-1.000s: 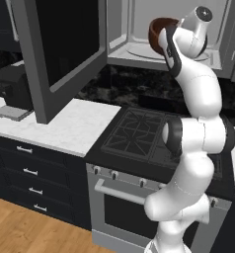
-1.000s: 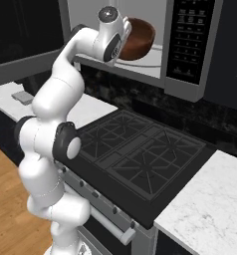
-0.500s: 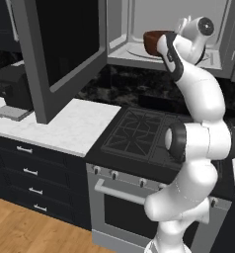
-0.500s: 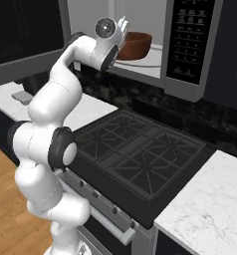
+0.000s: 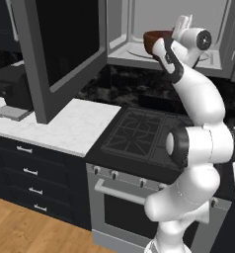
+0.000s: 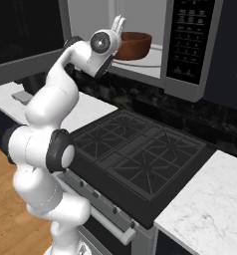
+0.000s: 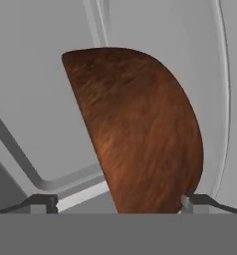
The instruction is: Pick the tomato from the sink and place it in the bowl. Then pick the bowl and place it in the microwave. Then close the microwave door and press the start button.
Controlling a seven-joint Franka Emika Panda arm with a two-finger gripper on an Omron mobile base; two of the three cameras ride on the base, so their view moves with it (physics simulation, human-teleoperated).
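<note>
The bowl (image 6: 133, 45) sits inside the microwave (image 6: 187, 47) on its turntable, so the placing step looks done and the release is in hand. The fingers (image 7: 43, 203) stand wide, one either side of the bowl's wall, gripping nothing. Next, by judgement, the hand must back straight out of the cavity without nudging the bowl, then reach the microwave door (image 5: 65, 54), which hangs open to the left. The bowl stands upright, mouth up; being round, it has no long axis
</note>
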